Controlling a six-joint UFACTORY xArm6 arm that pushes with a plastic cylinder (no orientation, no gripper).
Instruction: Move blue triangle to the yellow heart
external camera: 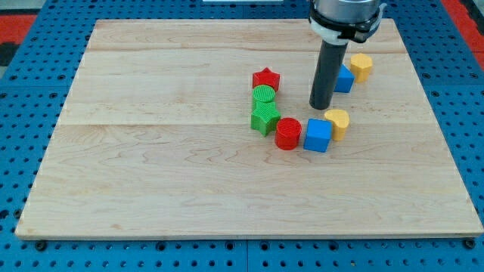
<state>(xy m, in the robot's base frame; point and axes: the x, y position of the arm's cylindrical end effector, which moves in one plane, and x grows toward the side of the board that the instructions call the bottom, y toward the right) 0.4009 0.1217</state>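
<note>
The blue triangle (345, 78) lies near the view's top right, partly hidden behind my rod. The yellow heart (338, 121) lies below it, touching the right side of a blue cube (318, 135). My tip (320, 106) rests on the board just left of and below the blue triangle, and just up-left of the yellow heart. Whether the rod touches the triangle cannot be told.
A yellow hexagon-like block (361, 66) sits right of the blue triangle. A red cylinder (288, 134) sits left of the blue cube. A green star (265, 118), green cylinder (263, 95) and red star (265, 78) form a column further left. The wooden board (151, 151) ends at a blue pegboard.
</note>
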